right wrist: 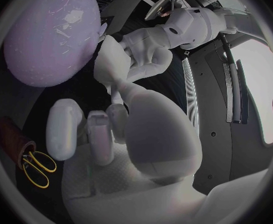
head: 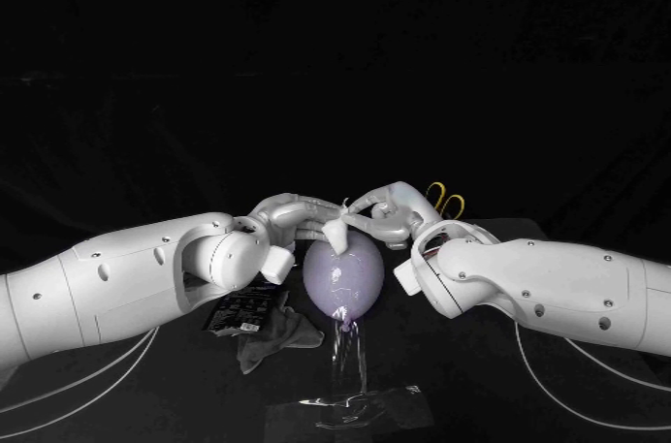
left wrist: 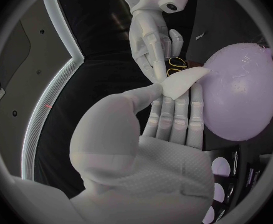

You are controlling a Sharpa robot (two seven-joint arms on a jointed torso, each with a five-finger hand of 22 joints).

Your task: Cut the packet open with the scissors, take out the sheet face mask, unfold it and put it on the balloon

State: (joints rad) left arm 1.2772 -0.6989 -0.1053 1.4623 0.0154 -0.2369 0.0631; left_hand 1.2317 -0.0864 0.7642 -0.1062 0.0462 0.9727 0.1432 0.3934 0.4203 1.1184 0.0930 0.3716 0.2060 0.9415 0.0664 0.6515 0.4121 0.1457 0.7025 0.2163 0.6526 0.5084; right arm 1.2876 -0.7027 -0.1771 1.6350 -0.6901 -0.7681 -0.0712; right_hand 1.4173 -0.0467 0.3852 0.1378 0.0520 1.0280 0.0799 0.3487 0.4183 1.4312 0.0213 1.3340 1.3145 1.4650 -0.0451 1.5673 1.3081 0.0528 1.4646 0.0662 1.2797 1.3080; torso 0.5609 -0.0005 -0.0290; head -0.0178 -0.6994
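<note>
The balloon (head: 342,276), smooth, glossy, lilac and egg-shaped, stands upright mid-desk (head: 462,365) on a clear, shiny stand (head: 357,402). At its top the left hand (head: 287,215) pinches a pale, limp flap of the sheet mask (left wrist: 185,82) between thumb and fingers, against the balloon's skin. The right hand (head: 389,213) curls close beside it; whether it grips anything I cannot tell. Yellow-handled scissors (head: 446,200) stand in a dark cup (right wrist: 13,137). The dark flat packet (head: 240,312) lies beside a crumpled grey cloth (head: 274,334).
</note>
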